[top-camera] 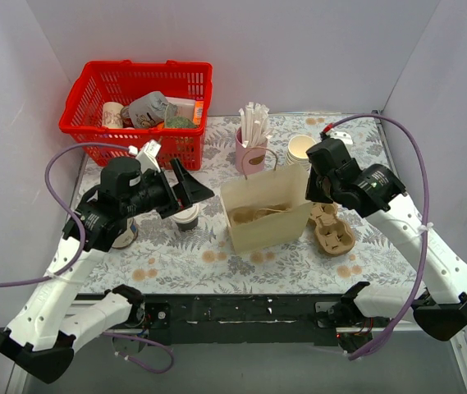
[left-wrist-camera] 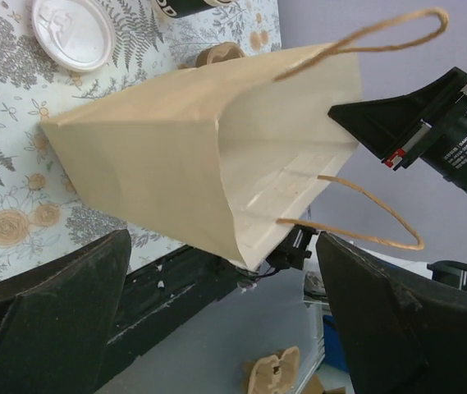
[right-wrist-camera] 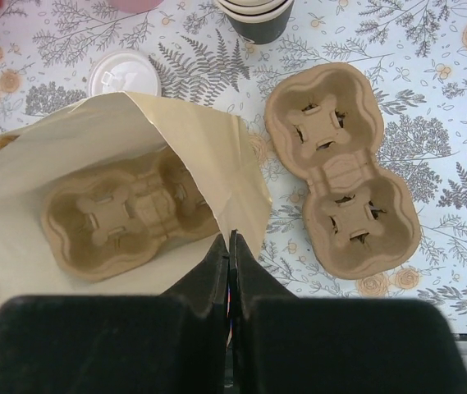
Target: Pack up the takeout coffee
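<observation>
The takeout coffee (top-camera: 186, 217), a dark cup with a white lid, stands on the table just left of the open paper bag (top-camera: 266, 209). My left gripper (top-camera: 190, 187) is open and empty, hovering over the coffee beside the bag; in the left wrist view (left-wrist-camera: 223, 246) its wide-apart fingers (left-wrist-camera: 52, 312) frame the bag (left-wrist-camera: 200, 156). My right gripper (top-camera: 309, 190) is shut on the bag's right rim, as the right wrist view (right-wrist-camera: 231, 238) shows. A cardboard cup carrier (right-wrist-camera: 126, 213) lies inside the bag (right-wrist-camera: 208, 156).
A second cup carrier (top-camera: 331, 230) lies right of the bag. Behind it stand a stack of lidless cups (top-camera: 300, 149) and a pink cup of white sticks (top-camera: 252, 139). A white lid (right-wrist-camera: 124, 74) sits behind the bag. A red basket (top-camera: 139, 107) is far left.
</observation>
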Available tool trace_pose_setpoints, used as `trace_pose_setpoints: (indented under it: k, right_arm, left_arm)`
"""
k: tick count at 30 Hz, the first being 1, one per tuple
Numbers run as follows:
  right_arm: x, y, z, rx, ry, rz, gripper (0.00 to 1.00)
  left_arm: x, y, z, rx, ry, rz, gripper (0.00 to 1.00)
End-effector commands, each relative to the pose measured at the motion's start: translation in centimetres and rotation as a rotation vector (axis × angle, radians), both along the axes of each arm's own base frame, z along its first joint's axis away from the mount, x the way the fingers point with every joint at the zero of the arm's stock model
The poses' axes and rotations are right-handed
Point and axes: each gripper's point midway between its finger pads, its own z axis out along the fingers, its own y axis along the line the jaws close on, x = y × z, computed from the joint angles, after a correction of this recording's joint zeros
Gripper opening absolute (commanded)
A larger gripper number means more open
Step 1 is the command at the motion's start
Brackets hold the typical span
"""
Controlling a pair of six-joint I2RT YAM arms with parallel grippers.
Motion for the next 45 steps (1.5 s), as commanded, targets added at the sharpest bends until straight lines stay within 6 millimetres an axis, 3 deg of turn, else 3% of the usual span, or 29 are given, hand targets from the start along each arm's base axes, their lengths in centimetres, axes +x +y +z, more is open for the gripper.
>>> trace_pose_setpoints:
  k: [1, 4, 5, 8, 11, 14, 16, 18, 20, 21, 24, 28, 29, 31, 32, 33, 34, 35, 38, 39, 41, 43, 45]
  right_arm:
    - [0.8, -0.3, 0.5, 0.033, -0.032, -0.090, 0.01]
    - [1.0, -0.1, 0.3, 0.042, -0.031, -0.099, 0.01]
    - [1.1, 0.0, 0.3, 0.044, -0.032, -0.102, 0.01]
    - [1.2, 0.1, 0.0, 0.047, -0.029, -0.100, 0.01]
    - [1.1, 0.0, 0.1, 0.056, -0.041, -0.098, 0.01]
    - [0.8, 0.0, -0.1, 0.060, -0.044, -0.084, 0.01]
    - [0.7, 0.1, -0.2, 0.067, -0.044, -0.070, 0.01]
    - [0.4, 0.2, -0.7, 0.065, -0.037, -0.055, 0.01]
    - [0.3, 0.3, -0.9, 0.070, -0.033, -0.043, 0.01]
    - [0.2, 0.2, -0.8, 0.066, -0.037, -0.032, 0.01]
    - [0.2, 1.0, 0.6, 0.081, -0.091, 0.066, 0.01]
    - [-0.3, 3.8, 4.3, 0.208, -0.227, 0.272, 0.01]
    - [-0.6, 4.2, 5.1, 0.232, -0.246, 0.296, 0.01]
    - [-0.9, 4.2, 6.6, 0.251, -0.255, 0.303, 0.01]
    - [-1.0, 3.8, 6.9, 0.247, -0.241, 0.281, 0.01]
    - [-1.4, 3.2, 5.3, 0.202, -0.156, 0.250, 0.01]
    - [-1.3, 2.6, 5.1, 0.179, -0.138, 0.215, 0.01]
    - [-1.4, 2.4, 5.3, 0.169, -0.127, 0.199, 0.01]
    - [-1.4, 1.9, 3.5, 0.124, -0.064, 0.164, 0.01]
    - [-1.3, 1.9, 3.0, 0.116, -0.045, 0.152, 0.01]
    - [-1.3, 0.5, 1.9, 0.044, -0.014, 0.099, 0.01]
    - [-1.2, -1.5, 1.1, -0.051, 0.013, 0.019, 0.01]
    - [-1.2, -2.5, 1.0, -0.094, 0.018, -0.017, 0.01]
  left_arm:
    - [1.1, 0.0, -0.3, 0.028, 0.071, 0.125, 0.98]
    - [0.9, -0.5, -0.9, 0.087, 0.102, 0.188, 0.98]
    - [0.3, -1.9, -1.3, 0.099, 0.117, 0.150, 0.98]
    - [0.9, -3.4, -2.8, 0.182, 0.137, 0.184, 0.98]
    - [1.5, -3.2, -5.7, 0.349, 0.178, 0.273, 0.98]
    - [1.6, -3.2, -6.2, 0.429, 0.185, 0.320, 0.98]
    - [1.9, -3.8, -7.0, 0.469, 0.195, 0.324, 0.94]
    - [1.9, -4.6, -7.9, 0.501, 0.206, 0.312, 0.79]
    - [1.8, -5.1, -7.6, 0.516, 0.201, 0.306, 0.56]
    - [2.2, -4.9, -7.5, 0.532, 0.191, 0.340, 0.28]
    - [2.3, -5.1, -6.5, 0.591, 0.179, 0.349, 0.00]
    - [2.2, -7.4, -3.7, 0.594, 0.109, 0.248, 0.00]
    - [2.2, -8.5, -1.9, 0.550, 0.081, 0.226, 0.00]
    - [2.0, -9.2, -0.3, 0.528, 0.043, 0.183, 0.00]
    - [1.9, -9.6, 1.1, 0.495, 0.029, 0.177, 0.00]
    - [1.9, -9.4, 1.5, 0.489, 0.027, 0.179, 0.00]
    - [1.7, -9.3, 1.4, 0.492, 0.023, 0.169, 0.00]
    - [1.5, -9.3, 1.1, 0.495, 0.030, 0.156, 0.00]
    - [1.2, -8.1, -2.4, 0.577, 0.091, 0.186, 0.00]
    - [1.0, -7.5, -4.6, 0.643, 0.129, 0.188, 0.00]
    - [1.6, -6.2, -6.9, 0.703, 0.187, 0.220, 0.00]
    - [2.5, -3.2, -10.1, 0.808, 0.265, 0.271, 0.00]
    - [2.4, -2.5, -10.8, 0.811, 0.299, 0.280, 0.00]
